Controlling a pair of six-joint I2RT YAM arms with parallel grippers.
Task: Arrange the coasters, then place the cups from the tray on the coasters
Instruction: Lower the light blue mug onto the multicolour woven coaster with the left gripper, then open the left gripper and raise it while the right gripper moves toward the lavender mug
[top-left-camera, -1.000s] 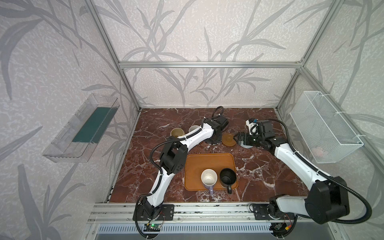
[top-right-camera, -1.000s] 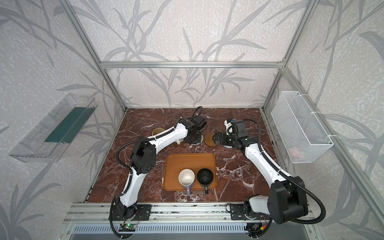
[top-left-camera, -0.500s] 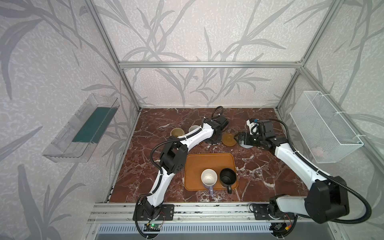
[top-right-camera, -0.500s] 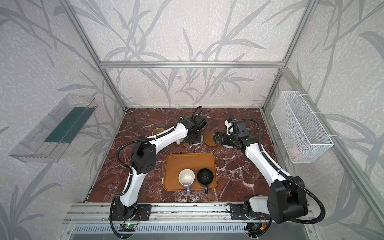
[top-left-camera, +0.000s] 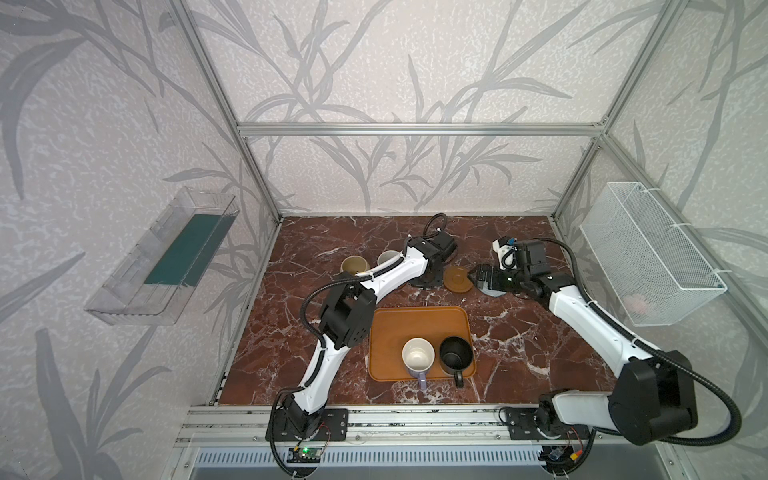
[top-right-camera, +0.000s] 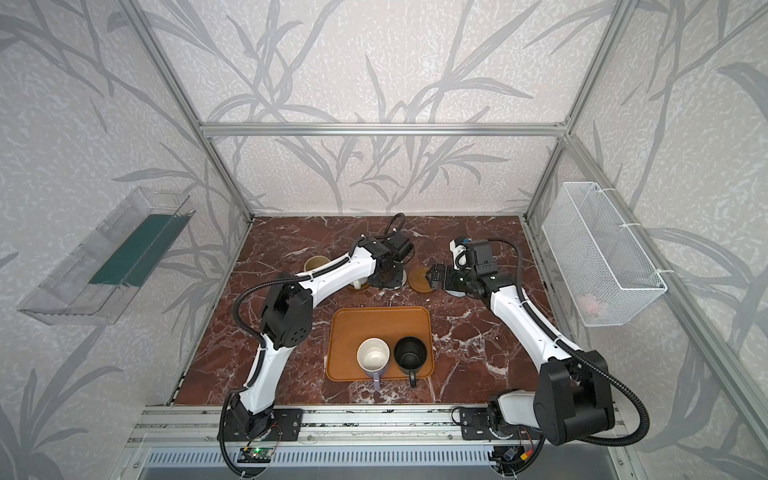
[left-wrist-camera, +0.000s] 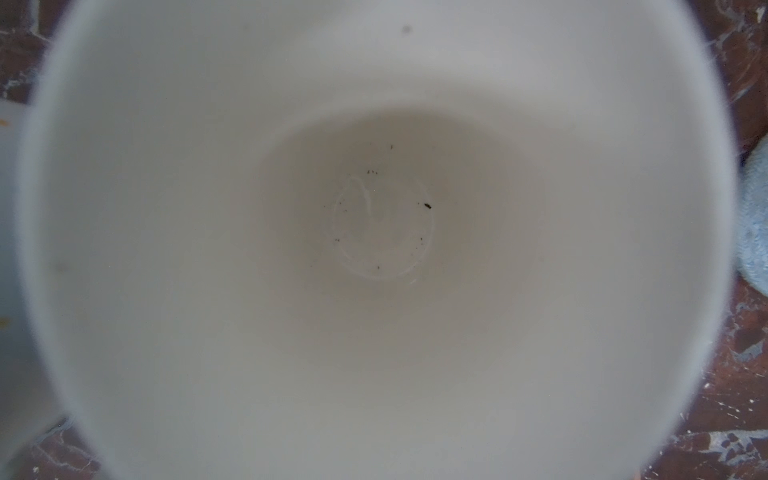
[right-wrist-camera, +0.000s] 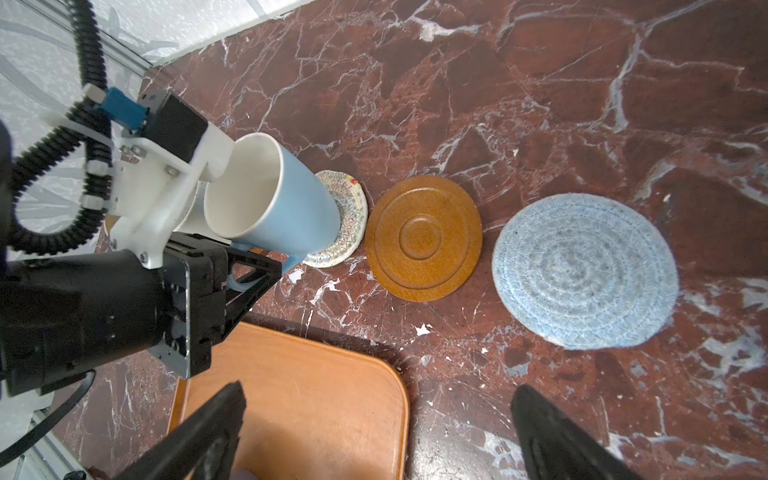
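Three mugs are off the tray (top-left-camera: 415, 324) and two are left on it, by the look of things. The left gripper (right-wrist-camera: 253, 270) is clamped on the handle of the blue mug (right-wrist-camera: 282, 208), and that mug's base is down on the rope coaster (right-wrist-camera: 349, 224). I'd call it placed, just not let go.

Left of that gripper in both top views stand the yellow mug (top-left-camera: 355, 264) and the white mug (top-left-camera: 387, 258), side by side at the end of the row. The arm hides what's under them, so I cannot tell whether each has its coaster.

The brown coaster (right-wrist-camera: 424, 237) lies bare just beside the rope one, and the grey-blue coaster (right-wrist-camera: 586, 270) lies bare past it, so the row looks arranged.

On the tray, the lavender mug (top-left-camera: 417, 353) and the black mug (top-left-camera: 456, 354) stand upright, close together. The right gripper (right-wrist-camera: 378, 386) hangs over the tray's far corner, jaws spread wide with nothing in them.

What's left: release the blue mug, then carry the last two to the two free coasters.
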